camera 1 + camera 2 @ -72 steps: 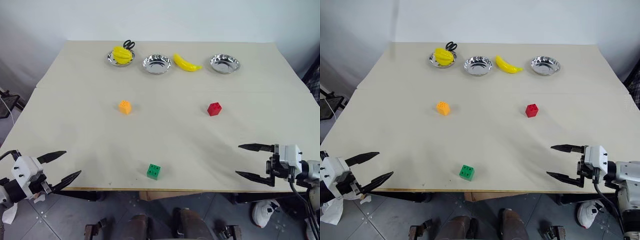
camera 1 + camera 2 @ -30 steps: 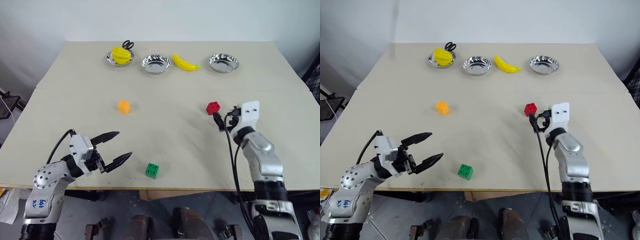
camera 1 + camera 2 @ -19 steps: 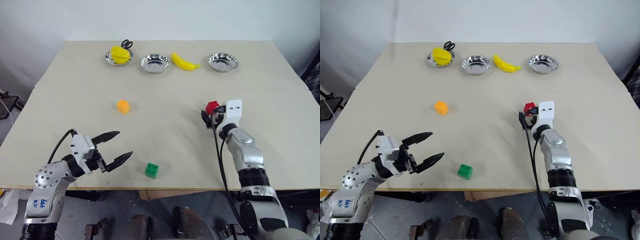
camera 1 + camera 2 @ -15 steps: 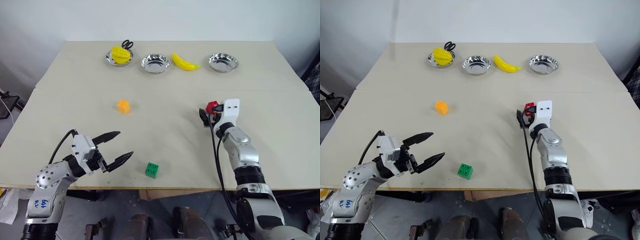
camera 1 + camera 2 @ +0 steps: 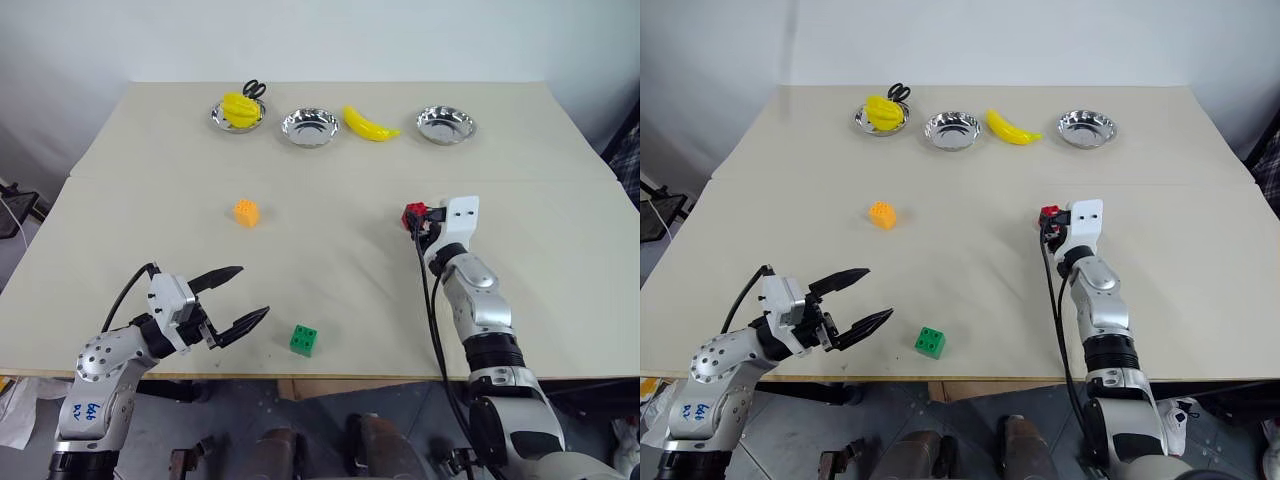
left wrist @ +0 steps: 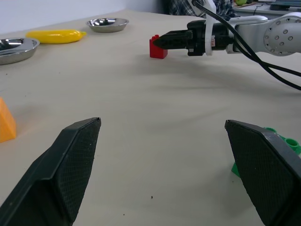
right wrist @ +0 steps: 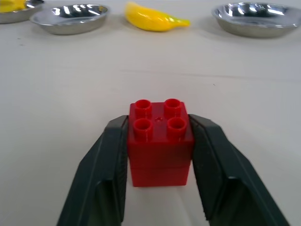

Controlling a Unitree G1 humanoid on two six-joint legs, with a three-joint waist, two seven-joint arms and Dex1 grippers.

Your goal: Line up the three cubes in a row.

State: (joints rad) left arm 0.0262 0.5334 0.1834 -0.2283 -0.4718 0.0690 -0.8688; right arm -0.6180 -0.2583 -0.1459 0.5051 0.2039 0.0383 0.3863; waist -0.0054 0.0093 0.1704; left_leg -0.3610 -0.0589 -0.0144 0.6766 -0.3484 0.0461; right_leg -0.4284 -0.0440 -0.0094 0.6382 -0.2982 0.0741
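Note:
My right gripper [image 7: 157, 120] is shut on the red cube [image 7: 160, 146], one black finger pressed on each side, at the table's right middle [image 5: 411, 216]. The cube's base is still on the tabletop. The orange cube [image 5: 246, 212] lies at the left middle, level with the red one. The green cube [image 5: 306, 341] sits near the front edge, between the two arms. My left gripper [image 5: 250, 292] hovers open just left of the green cube, with nothing between its fingers.
Along the back edge stand three steel bowls: the left one [image 5: 218, 118] holds a bunch of yellow bananas [image 5: 242, 105] and black scissors [image 5: 257, 89]. The middle [image 5: 310, 127] and right [image 5: 446, 124] bowls are bare. A single banana [image 5: 370, 123] lies between them.
My right gripper moved left up to the red cube and shut on it. The left gripper stayed open and moved in toward the green cube.

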